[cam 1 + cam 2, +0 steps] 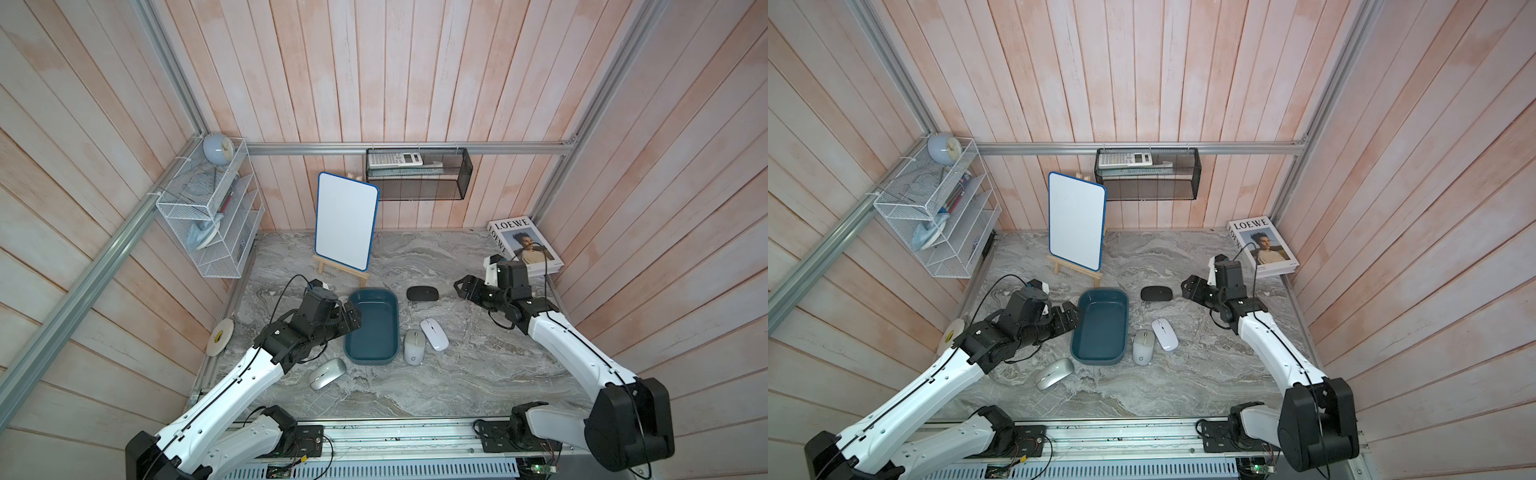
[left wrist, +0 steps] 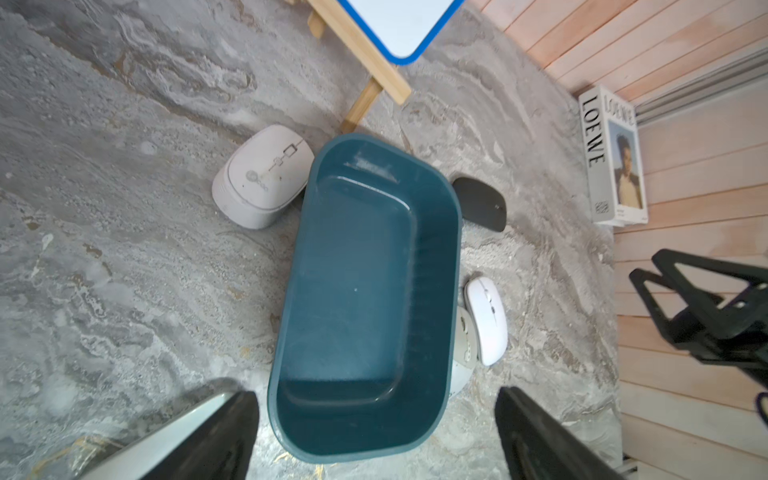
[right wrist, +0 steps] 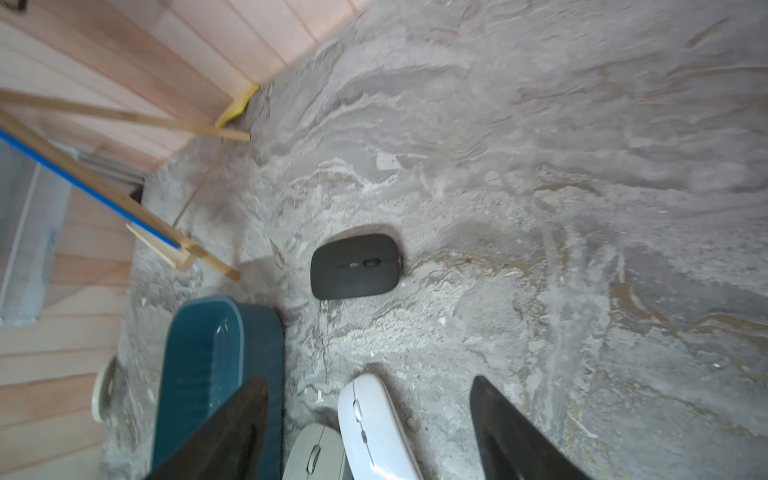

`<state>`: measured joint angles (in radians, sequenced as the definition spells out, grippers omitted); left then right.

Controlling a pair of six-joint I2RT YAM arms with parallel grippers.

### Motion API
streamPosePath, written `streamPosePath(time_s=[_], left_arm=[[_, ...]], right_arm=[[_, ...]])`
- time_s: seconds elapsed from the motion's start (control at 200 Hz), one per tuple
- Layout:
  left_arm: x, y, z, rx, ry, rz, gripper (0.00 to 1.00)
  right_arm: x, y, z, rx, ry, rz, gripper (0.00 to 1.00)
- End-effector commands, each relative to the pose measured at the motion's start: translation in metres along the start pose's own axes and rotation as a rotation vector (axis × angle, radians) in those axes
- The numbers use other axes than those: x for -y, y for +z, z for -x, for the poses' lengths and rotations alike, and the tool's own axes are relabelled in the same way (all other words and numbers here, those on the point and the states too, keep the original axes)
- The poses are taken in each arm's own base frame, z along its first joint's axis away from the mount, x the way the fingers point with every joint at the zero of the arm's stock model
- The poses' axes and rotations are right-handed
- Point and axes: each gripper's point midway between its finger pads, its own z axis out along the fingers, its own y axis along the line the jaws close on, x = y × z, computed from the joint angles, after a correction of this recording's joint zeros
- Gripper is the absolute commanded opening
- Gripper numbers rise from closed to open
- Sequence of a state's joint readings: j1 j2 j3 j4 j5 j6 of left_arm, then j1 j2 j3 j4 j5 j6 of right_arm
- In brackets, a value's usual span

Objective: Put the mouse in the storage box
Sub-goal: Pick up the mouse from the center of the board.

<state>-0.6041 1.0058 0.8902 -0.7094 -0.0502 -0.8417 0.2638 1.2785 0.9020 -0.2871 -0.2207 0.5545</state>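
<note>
The teal storage box [image 1: 371, 332] [image 1: 1100, 332] stands empty mid-table. Several mice lie around it. A black mouse [image 1: 422, 293] [image 3: 355, 266] lies behind its right corner. A white mouse [image 1: 434, 333] [image 3: 374, 428] and a grey-white mouse [image 1: 414, 347] lie side by side to its right. A silver mouse [image 1: 327, 373] is in front to the left. Another white mouse [image 2: 262, 176] rests against its far left side. My left gripper [image 1: 352, 321] [image 2: 374, 399] hovers open over the box's left rim [image 2: 453, 249], holding nothing. My right gripper [image 1: 459, 287] [image 3: 370, 382] hangs open and empty right of the black mouse.
A whiteboard on a wooden easel [image 1: 346, 222] stands just behind the box. A LOEWE book [image 1: 525, 245] lies at the back right corner. A black wire basket [image 1: 417, 178] and a white wire rack [image 1: 212, 220] hang on the walls. A tape roll [image 1: 220, 336] leans at the left edge.
</note>
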Motion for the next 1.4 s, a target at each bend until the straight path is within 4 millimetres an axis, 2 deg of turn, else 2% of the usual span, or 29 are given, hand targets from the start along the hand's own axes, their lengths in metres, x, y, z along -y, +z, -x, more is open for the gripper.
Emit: streamPosePath(time_s=[0.0, 0.13, 0.175, 0.365, 0.52, 0.595, 0.695, 0.885, 1.015, 1.22, 1.395], left_arm=[[-0.007, -0.005, -0.002, -0.005, 0.028, 0.048, 0.95], [-0.007, -0.02, 0.005, 0.012, 0.044, 0.058, 0.95], [-0.006, -0.027, 0.009, 0.018, 0.06, 0.064, 0.95], [-0.023, -0.044, 0.018, -0.018, 0.096, 0.133, 0.96], [-0.026, -0.065, 0.021, -0.018, 0.168, 0.152, 0.96], [-0.021, -0.079, 0.029, 0.016, 0.218, 0.139, 0.97], [-0.016, -0.087, 0.033, 0.048, 0.289, 0.11, 0.97], [-0.029, -0.081, 0.025, 0.077, 0.302, 0.113, 0.97], [-0.04, -0.077, 0.016, 0.088, 0.286, 0.116, 0.99], [-0.038, -0.076, 0.015, 0.092, 0.29, 0.097, 1.0], [-0.042, -0.068, 0.012, 0.072, 0.286, 0.112, 1.0]], right_arm=[[0.005, -0.002, -0.04, -0.19, -0.153, -0.126, 0.79], [0.004, -0.004, -0.063, -0.295, -0.216, -0.17, 0.79], [0.004, -0.005, -0.072, -0.329, -0.234, -0.179, 0.75], [0.012, -0.004, -0.115, -0.499, -0.306, -0.234, 0.74], [0.018, 0.006, -0.141, -0.591, -0.345, -0.252, 0.82], [0.02, 0.012, -0.146, -0.618, -0.352, -0.26, 0.86], [0.022, 0.019, -0.152, -0.671, -0.365, -0.274, 0.89], [0.028, 0.031, -0.171, -0.831, -0.4, -0.323, 0.88], [0.028, 0.036, -0.181, -0.858, -0.443, -0.338, 0.87], [0.032, 0.047, -0.179, -0.851, -0.459, -0.364, 0.87], [0.032, 0.064, -0.167, -0.8, -0.479, -0.392, 0.86]])
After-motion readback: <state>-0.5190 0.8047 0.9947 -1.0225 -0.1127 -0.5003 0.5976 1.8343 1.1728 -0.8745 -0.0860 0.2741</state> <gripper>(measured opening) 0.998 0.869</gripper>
